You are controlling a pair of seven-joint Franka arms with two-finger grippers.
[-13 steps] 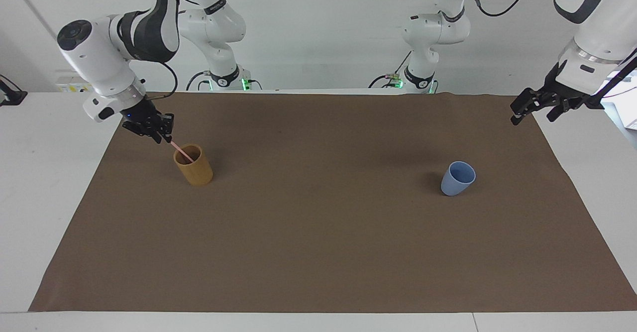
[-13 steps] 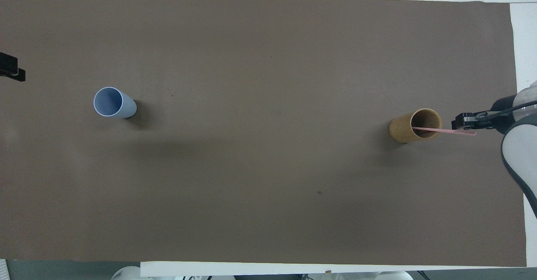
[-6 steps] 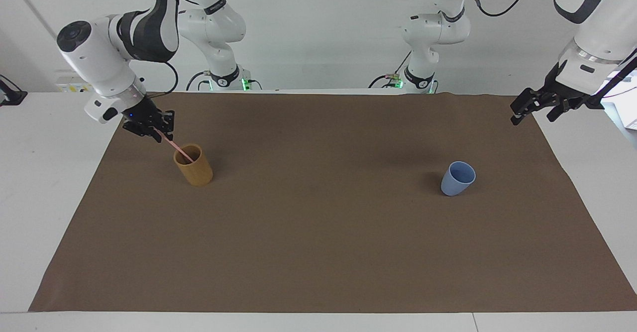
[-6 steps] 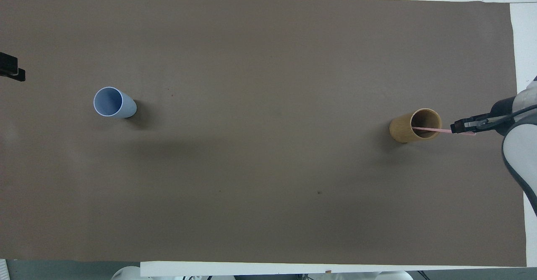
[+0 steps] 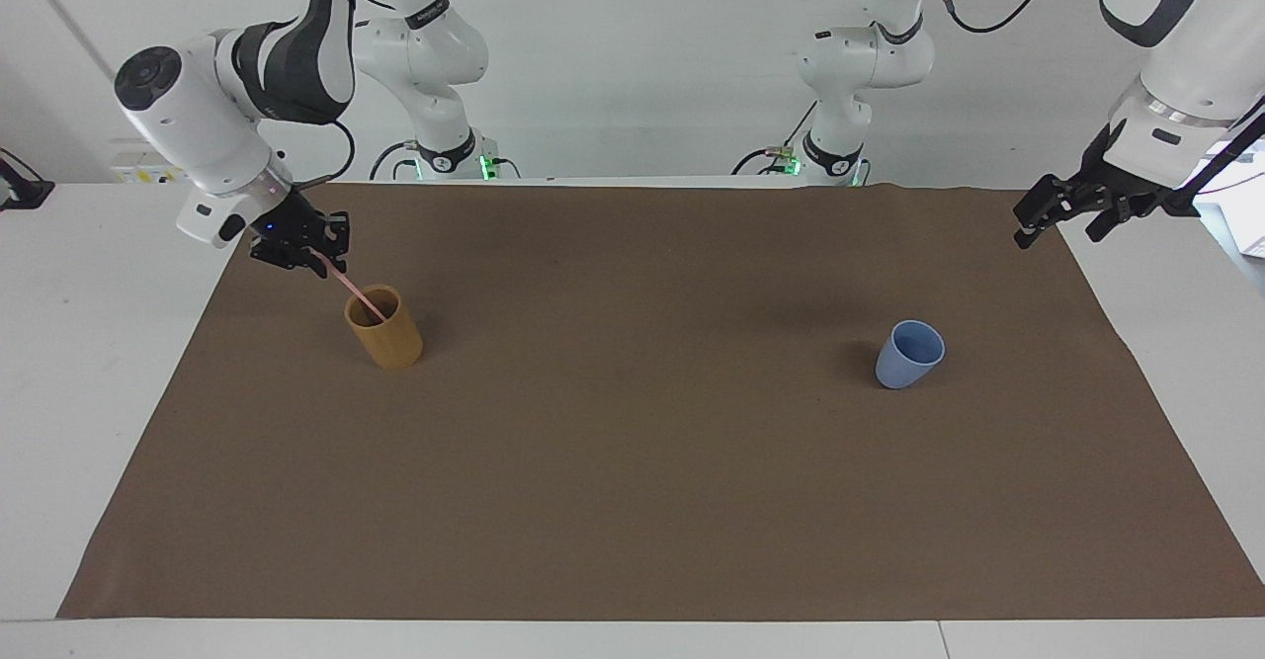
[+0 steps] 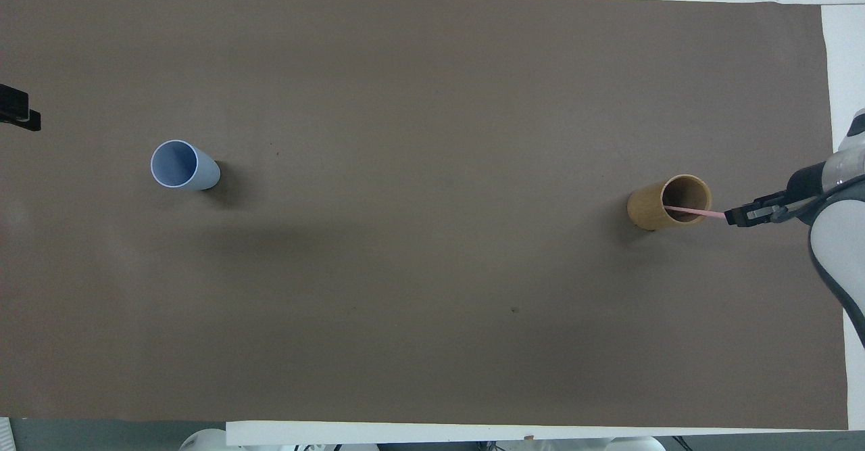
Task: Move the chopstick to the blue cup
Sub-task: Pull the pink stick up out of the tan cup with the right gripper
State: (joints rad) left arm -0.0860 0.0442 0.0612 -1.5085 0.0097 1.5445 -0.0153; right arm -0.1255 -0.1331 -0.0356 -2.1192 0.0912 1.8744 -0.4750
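Closing on the stick top w/ right gripper, not yet shut on it; low end sits in tan cup. Risk: slanted pull tips cup, I think. Left gripper waits open, far from blue cup.

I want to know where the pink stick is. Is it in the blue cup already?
No, the chopstick leans in the tan cup, with the right pincer at its top end; the blue cup looks empty.

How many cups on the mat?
2. The tan cup stands toward the right arm's end, with the chopstick leaning in it. The blue cup stands toward the left arm's end, nothing visible in it. None looks hidden.
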